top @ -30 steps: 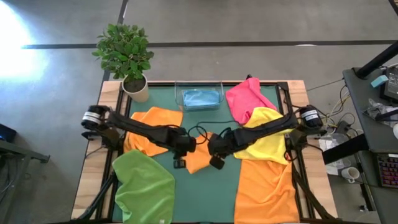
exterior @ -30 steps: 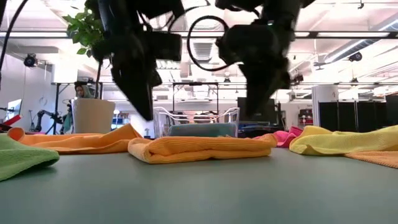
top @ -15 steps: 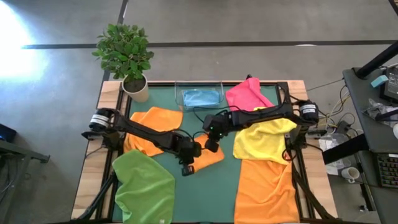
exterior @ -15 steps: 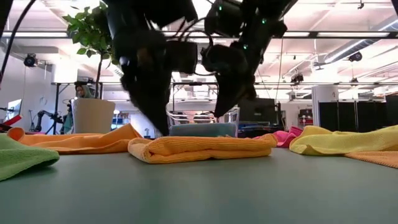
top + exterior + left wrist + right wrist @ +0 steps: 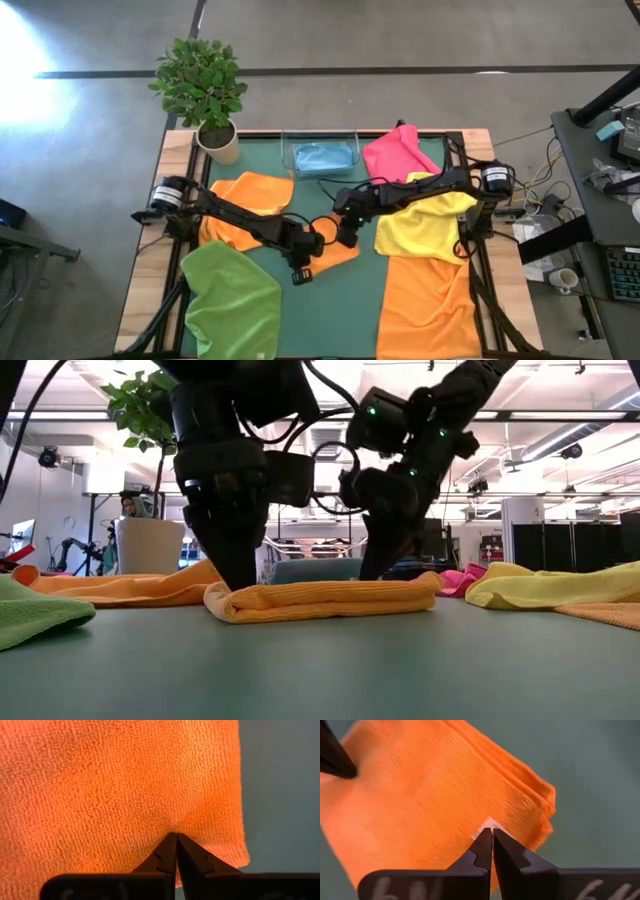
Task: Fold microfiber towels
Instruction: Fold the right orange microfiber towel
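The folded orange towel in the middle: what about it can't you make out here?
- High view: most of the folded orange towel is covered by the left gripper and right gripper.
- Both wrist views: closed fingertips press into it; whether they pinch cloth is hidden.
- Low view: its layer count is too fine to tell.

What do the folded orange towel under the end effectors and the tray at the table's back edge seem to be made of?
Folded orange towel: soft microfiber-like cloth, matte, with a fine looped pile showing in both wrist views. Tray: likely clear plastic, since its walls are see-through and glossy.
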Robot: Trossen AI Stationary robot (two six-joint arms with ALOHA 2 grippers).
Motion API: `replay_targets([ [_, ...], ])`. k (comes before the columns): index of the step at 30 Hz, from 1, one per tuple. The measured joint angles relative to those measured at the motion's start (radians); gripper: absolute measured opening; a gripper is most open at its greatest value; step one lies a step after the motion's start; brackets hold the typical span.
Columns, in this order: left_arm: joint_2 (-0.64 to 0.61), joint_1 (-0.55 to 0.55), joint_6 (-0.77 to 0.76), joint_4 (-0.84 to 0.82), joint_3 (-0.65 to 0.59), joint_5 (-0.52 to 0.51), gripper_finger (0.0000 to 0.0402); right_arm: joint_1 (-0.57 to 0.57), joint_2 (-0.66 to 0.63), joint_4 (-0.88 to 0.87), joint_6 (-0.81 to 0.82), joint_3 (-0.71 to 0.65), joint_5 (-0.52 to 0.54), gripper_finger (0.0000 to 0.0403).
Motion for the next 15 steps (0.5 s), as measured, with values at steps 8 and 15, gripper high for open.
replay_targets([
  [8,0.000,0.004,0.063,-0.036,0.001,-0.011,0.0000,-0.008,0.000,0.023,0.041,-0.068,0.006,0.0008],
  [15,0.000,0.024,0.192,-0.042,0.001,-0.076,0.0000,0.012,-0.004,-0.013,0.186,-0.076,0.013,0.0008],
])
